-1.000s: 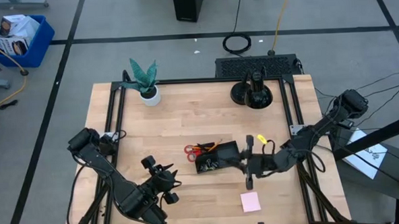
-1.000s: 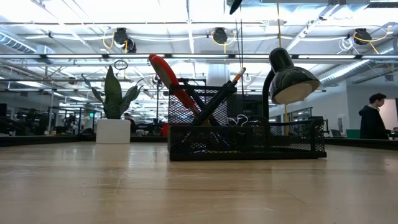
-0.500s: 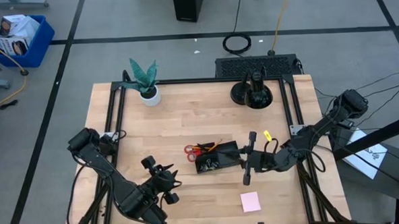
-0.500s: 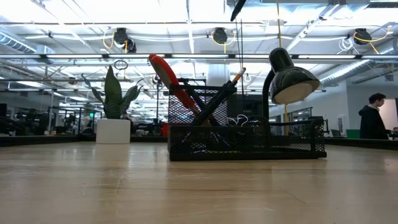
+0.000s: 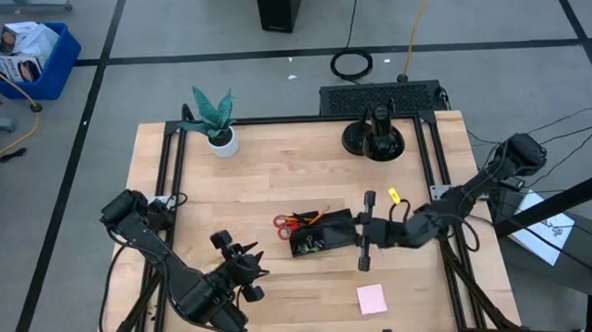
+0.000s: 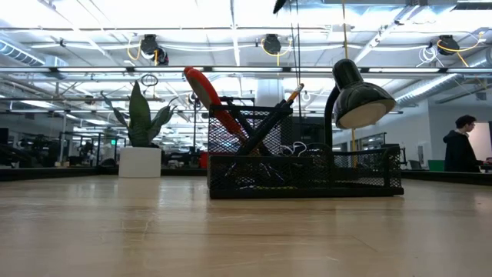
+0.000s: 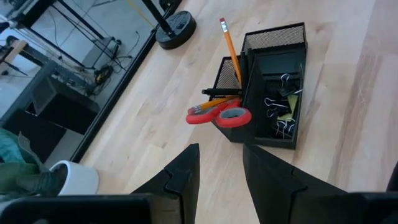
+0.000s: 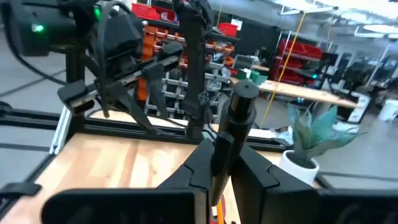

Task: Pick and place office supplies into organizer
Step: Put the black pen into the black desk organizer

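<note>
Right end effector point(image 5: 367, 233), clamped on a slim black pen point(image 5: 365, 230), hangs just right of the organizer point(image 5: 322, 232) at mid-worktop, where scissors point(image 5: 285, 224), pencils and clips already sit; the pink sticky-note pad point(image 5: 372, 299) waits nearer. Left end effector point(image 5: 253, 273) idles, fingers apart.

Low view: organizer point(image 6: 304, 171) mesh hides its contents; tiny clips point(image 7: 277, 107) too small to count; right gripper point(image 8: 219, 163) is out of frame, only the lower end of its black marker point(image 8: 235, 121) showing.

Mesh organizer seen past the left gripper point(image 7: 221, 165)

Black organizer point(image 7: 273, 43) holds red-handled scissors point(image 7: 221, 115) and an orange pencil point(image 7: 230, 46) in its cup end, clips point(image 7: 283, 102) in its tray; round black stand point(image 7: 175, 28) beyond it, white pot point(image 7: 71, 177) well apart.
</note>
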Robot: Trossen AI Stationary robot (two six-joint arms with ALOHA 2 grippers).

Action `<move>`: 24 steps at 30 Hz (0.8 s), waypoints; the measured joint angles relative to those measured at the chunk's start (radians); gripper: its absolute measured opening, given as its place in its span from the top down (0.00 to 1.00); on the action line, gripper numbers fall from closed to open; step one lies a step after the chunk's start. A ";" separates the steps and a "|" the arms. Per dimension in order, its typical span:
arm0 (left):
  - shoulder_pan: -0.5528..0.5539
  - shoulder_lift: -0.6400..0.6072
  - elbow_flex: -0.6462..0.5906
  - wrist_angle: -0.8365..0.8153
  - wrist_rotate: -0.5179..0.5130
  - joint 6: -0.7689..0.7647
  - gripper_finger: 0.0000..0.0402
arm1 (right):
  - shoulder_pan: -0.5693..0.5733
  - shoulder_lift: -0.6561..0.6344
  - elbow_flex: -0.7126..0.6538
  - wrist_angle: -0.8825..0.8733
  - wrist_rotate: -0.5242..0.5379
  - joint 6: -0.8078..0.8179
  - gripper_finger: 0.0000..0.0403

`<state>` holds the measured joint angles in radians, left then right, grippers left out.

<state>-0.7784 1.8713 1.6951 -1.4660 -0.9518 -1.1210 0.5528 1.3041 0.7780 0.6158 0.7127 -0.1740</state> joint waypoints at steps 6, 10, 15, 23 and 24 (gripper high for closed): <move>0.000 0.000 0.001 -0.081 0.000 -0.053 0.68 | -0.091 0.000 0.000 -0.061 -0.121 0.127 0.93; -0.003 0.000 -0.003 -0.106 0.034 -0.105 0.68 | -0.134 0.000 0.000 -0.074 -0.200 0.169 0.93; -0.018 0.000 -0.021 -0.104 0.077 -0.140 0.68 | -0.186 -0.001 0.000 -0.127 -0.260 0.235 0.93; -0.034 0.000 -0.105 -0.105 0.101 -0.245 0.68 | -0.231 0.031 0.000 -0.157 -0.290 0.288 0.93; -0.035 0.000 -0.116 -0.105 0.106 -0.259 0.68 | -0.238 0.041 0.000 -0.156 -0.306 0.300 0.93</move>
<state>-0.8136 1.8713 1.5789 -1.5709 -0.8456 -1.3797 0.3152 1.3449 0.7784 0.4594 0.4071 0.1261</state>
